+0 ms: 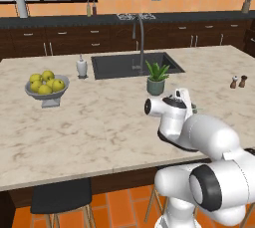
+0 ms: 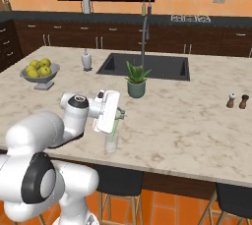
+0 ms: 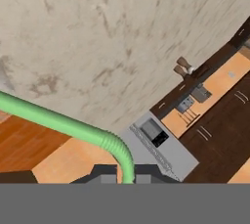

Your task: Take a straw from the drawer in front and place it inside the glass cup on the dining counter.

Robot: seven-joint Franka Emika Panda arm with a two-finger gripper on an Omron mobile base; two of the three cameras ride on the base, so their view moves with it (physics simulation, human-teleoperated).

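One straw [image 3: 73, 126], bright green with a ribbed bend, runs across my hand view from the left edge and curves down between the fingertips, so I log the gripper [image 3: 126, 173] as clenched on it. One glass cup [image 2: 112, 140], clear and upright, stands near the front edge of the dining counter [image 2: 197, 121]; in the right base view the hand sits directly above it, with the straw's green line slanting down into the glass. One potted plant [image 2: 136, 80] stands behind it, before the black sink [image 2: 147, 67]. One bowl of yellow-green fruit [image 1: 46, 85] sits well to the left, one pair of salt and pepper shakers [image 2: 237, 101] well to the right.
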